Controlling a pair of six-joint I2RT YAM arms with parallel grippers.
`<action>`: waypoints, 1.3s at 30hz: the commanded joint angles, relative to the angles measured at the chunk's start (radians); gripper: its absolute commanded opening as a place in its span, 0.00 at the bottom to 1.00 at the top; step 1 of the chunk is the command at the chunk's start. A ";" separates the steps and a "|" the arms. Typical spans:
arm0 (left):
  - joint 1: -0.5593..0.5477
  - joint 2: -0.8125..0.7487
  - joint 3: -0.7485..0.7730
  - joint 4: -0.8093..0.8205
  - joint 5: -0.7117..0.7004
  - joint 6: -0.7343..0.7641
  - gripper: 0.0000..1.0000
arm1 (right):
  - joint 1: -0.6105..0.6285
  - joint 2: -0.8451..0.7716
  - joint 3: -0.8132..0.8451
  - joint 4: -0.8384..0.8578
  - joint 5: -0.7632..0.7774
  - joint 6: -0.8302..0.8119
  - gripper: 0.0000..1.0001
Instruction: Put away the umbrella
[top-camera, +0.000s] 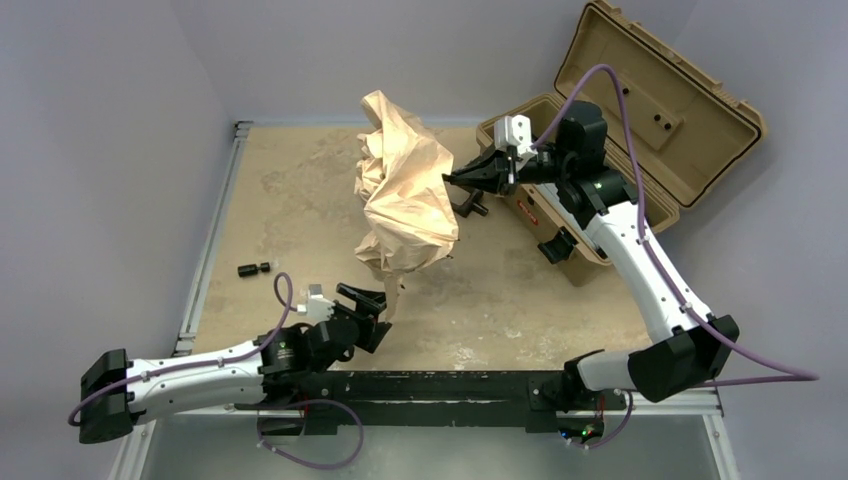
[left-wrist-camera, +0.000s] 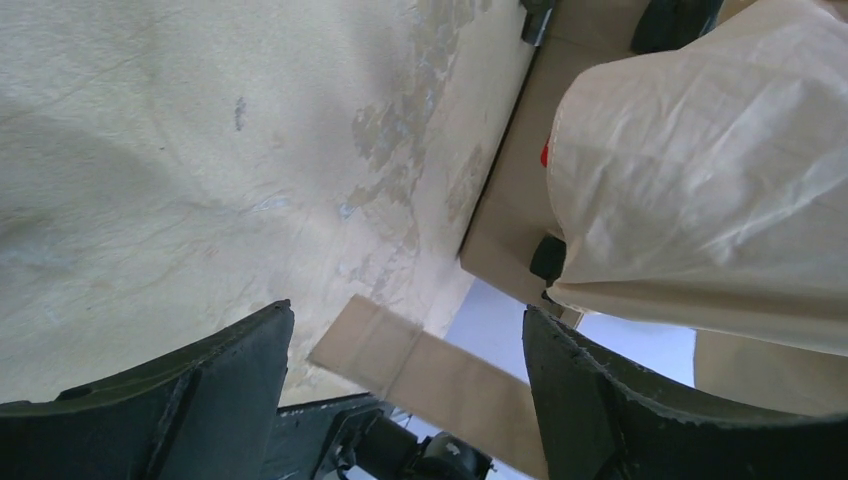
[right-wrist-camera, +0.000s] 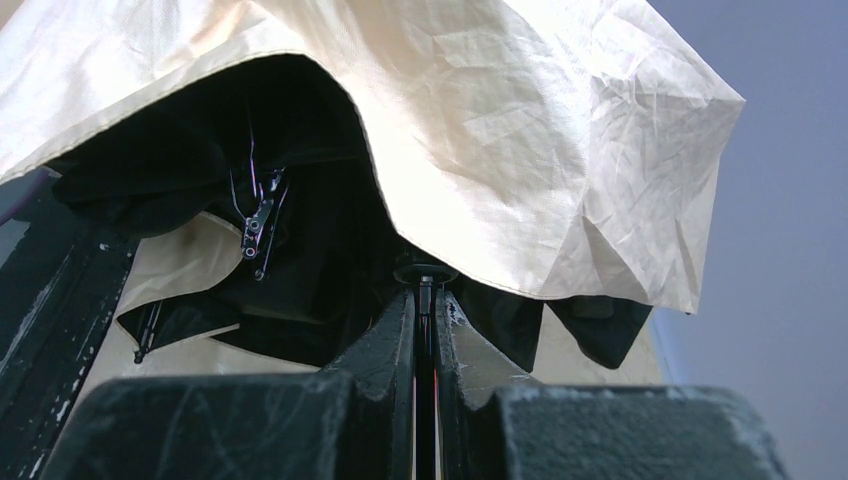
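Observation:
The umbrella (top-camera: 405, 190) stands half open over the middle of the table, its beige canopy crumpled. My right gripper (top-camera: 452, 178) reaches in from the right and is shut on the umbrella's thin black shaft (right-wrist-camera: 425, 290), just under the canopy (right-wrist-camera: 520, 130). My left gripper (top-camera: 375, 305) is open below the canopy's lower edge. In the left wrist view a flat tan fabric band (left-wrist-camera: 440, 375) hangs between its open fingers (left-wrist-camera: 590, 400) without being pinched, and the canopy (left-wrist-camera: 700, 170) fills the upper right. I cannot see the wooden knob handle.
An open hard tan case (top-camera: 610, 120) stands at the back right behind the right arm; its side also shows in the left wrist view (left-wrist-camera: 510, 190). A small black object (top-camera: 254, 268) lies at the table's left. Metal rails edge the table.

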 joint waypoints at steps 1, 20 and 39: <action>0.009 0.057 0.053 0.156 -0.055 -0.600 0.82 | -0.002 -0.022 0.047 0.099 -0.044 -0.005 0.00; 0.016 -0.010 0.062 0.072 -0.122 -0.597 0.63 | -0.002 -0.130 -0.043 -0.012 -0.115 -0.121 0.00; 0.014 -0.008 0.019 0.172 -0.094 -0.499 0.00 | -0.006 -0.142 -0.083 0.082 -0.031 -0.032 0.00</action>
